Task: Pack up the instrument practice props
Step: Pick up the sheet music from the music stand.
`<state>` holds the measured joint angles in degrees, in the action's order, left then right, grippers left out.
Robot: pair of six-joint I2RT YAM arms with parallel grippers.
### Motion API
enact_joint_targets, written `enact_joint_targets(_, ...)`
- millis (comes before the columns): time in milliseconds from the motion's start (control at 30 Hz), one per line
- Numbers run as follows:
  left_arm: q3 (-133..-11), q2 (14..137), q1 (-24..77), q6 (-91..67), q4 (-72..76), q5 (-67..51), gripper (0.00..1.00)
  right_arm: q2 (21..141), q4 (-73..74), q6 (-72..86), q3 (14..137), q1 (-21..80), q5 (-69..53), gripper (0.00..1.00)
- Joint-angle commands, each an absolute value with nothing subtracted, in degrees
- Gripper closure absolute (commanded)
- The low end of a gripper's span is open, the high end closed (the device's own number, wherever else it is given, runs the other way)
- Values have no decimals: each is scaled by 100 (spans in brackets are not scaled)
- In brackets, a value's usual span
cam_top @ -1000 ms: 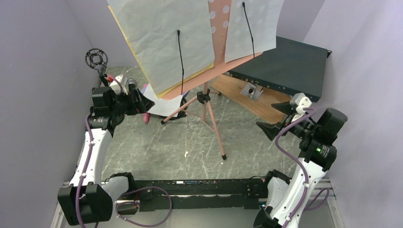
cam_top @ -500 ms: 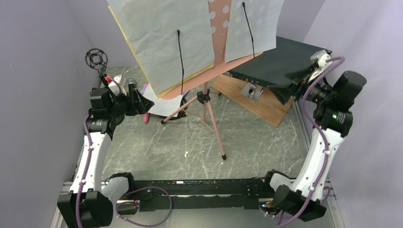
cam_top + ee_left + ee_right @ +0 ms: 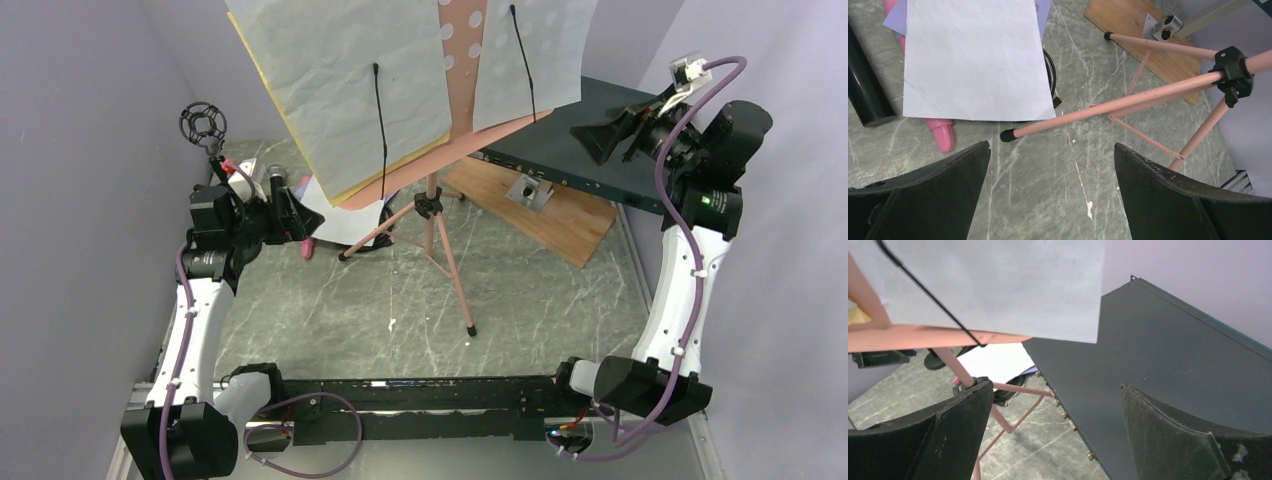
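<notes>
A flat dark teal rack box (image 3: pixel 610 140) was held up on a post above a grey-green marbled tabletop (image 3: pixel 350 310). A brown wooden board (image 3: pixel 570 215) lay partly under the box, its far edge hidden by it, and carried a small metal bracket (image 3: pixel 527 190) near the box's front left corner. Plain lilac walls (image 3: pixel 80 100) stood close behind the box, just to its right, and well to its left across the tabletop, under soft, even light.
</notes>
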<state>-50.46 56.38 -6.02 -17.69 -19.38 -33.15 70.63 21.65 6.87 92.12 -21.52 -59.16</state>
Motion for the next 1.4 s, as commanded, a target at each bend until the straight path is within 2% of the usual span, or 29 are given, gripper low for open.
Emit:
enact_joint_targets(0, -5053, 5602, -606, -1741, -2010, -3386, 1, 7338, 1390, 1459, 9547, -2066, -5548, 0)
enact_joint_targets(533, -5063, 5629, -606, -1717, -2056, -3340, 1, 8379, 41, 3227, 10155, -1670, -5782, 0)
enact_joint_targets(767, -5063, 5621, -606, -1707, -2058, -3322, 1, 8529, -318, 3491, 10239, -1530, -5864, 1)
enact_joint_targets(1367, -5063, 5616, -606, -1714, -2050, -3329, 1, 8706, -1493, 4854, 9910, -1487, -6200, 13)
